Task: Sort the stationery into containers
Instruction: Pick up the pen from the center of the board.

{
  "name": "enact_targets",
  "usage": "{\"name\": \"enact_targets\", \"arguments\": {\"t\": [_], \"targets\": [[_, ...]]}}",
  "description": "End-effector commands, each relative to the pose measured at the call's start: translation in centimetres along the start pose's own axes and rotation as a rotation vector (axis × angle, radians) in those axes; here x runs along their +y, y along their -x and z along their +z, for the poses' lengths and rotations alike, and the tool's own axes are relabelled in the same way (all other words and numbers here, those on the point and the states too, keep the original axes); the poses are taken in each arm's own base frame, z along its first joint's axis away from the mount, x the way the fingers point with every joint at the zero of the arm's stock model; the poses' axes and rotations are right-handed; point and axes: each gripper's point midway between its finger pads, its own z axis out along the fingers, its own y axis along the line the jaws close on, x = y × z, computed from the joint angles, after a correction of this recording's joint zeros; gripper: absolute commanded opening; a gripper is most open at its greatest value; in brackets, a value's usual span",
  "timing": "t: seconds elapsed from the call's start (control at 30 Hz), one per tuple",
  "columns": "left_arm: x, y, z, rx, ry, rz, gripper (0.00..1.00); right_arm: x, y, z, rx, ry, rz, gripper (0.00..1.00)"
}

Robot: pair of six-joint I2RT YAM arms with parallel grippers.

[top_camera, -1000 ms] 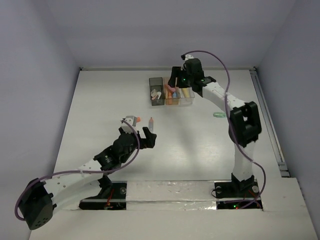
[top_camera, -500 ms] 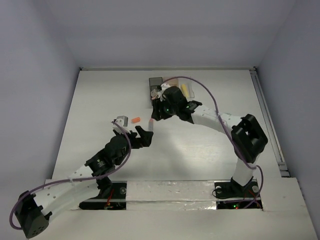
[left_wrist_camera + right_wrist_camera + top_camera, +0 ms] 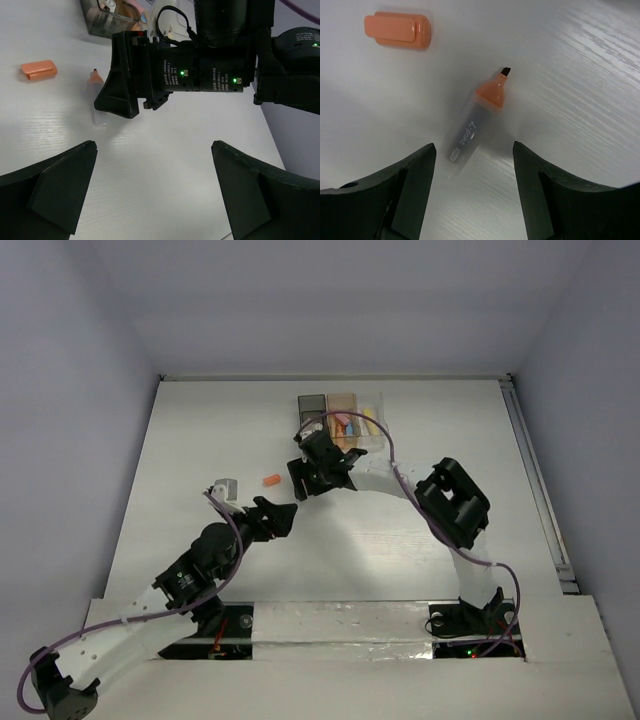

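right claw point(image 3: 472, 146) is released, jaws spread, pointing down at the table point(image 3: 570, 75). you've got the orange marker point(image 3: 476, 117) lying flat right between its fingers, uncapped, tip pointing away from the claw. there's a clear gap on both sides, no contact. orange piece point(image 3: 397, 30), cap-shaped, lies beyond the marker tip and off to one side, apart from it. containers point(image 3: 340, 396) sit just behind the claw in the top view, with markers inside. left claw point(image 3: 152, 150) is released too, fully spread, facing the right claw from close by, holding nothing.
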Motion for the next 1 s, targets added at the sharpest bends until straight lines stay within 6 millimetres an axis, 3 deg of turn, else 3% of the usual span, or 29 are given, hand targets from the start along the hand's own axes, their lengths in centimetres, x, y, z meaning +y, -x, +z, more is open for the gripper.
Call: {"name": "enact_targets", "arguments": {"t": [0.0,0.2,0.47,0.6,0.63,0.8,0.97], "targets": [[0.3,0.2,-0.3,-0.020,-0.005,-0.019,0.99,0.9,1.9,0.0,-0.044,-0.022,0.001,0.69],[0.6,-0.3,-0.4,-0.012,-0.005,-0.020,0.99,1.0,1.7,1.4,-0.033,-0.046,0.005,0.68],[0.9,-1.3,-0.3,0.010,-0.015,-0.025,0.98,0.4,1.2,2.5,-0.018,-0.096,-0.007,0.55],[1.1,-2.0,-0.2,0.028,-0.017,-0.034,0.96,-0.2,1.1,2.8,-0.014,-0.131,-0.016,0.46],[1.0,-2.2,-0.2,0.032,-0.020,-0.036,0.95,-0.3,1.1,2.8,-0.013,-0.137,-0.017,0.36],[1.0,-3.0,0.3,0.057,-0.026,-0.038,0.89,-0.2,1.4,2.7,-0.026,-0.138,-0.004,0.16],[0.8,-3.3,0.8,0.061,-0.029,-0.039,0.83,1.3,4.3,0.4,-0.149,-0.066,0.028,0.11]]}}
